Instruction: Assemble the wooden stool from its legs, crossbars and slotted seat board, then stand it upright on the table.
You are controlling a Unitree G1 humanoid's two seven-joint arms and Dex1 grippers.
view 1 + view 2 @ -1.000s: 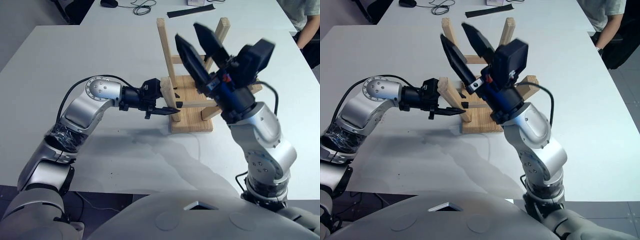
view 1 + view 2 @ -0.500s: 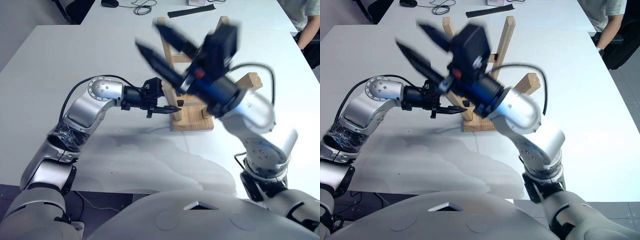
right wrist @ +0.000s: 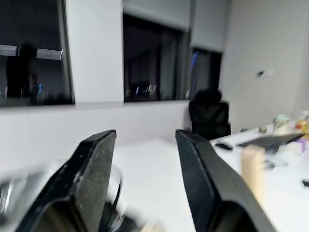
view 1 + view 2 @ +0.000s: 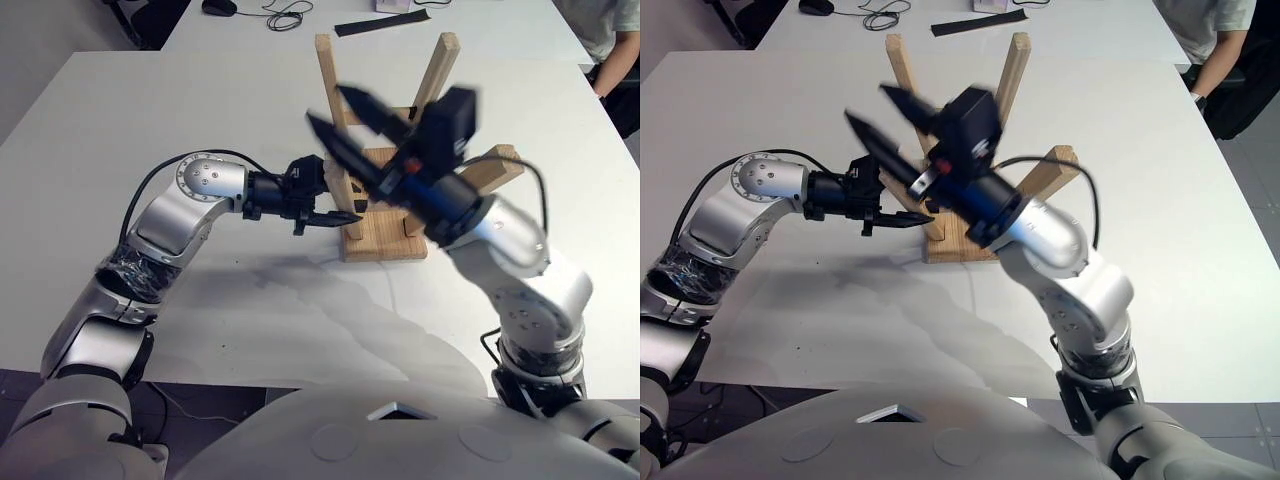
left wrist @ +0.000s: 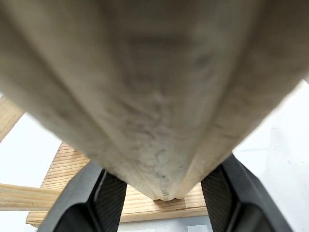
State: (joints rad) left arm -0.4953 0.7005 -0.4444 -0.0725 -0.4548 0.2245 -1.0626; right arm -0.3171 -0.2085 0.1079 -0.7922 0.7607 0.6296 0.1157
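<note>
Left gripper sits at the centre of the left eye frame, clamped on the nearest leg of the stool. The stool stands upside down on the white table, seat board flat and legs pointing up toward the upper middle. Just above it I see the right gripper raised in front of the stool, spread wide with nothing in it.

From the left wrist, the pale leg lies close against the lens, and both dark fingers press its sides. The seat board shows beyond.

From the right wrist, I see the two fingers well apart, holding nothing, with dark windows behind them.
</note>
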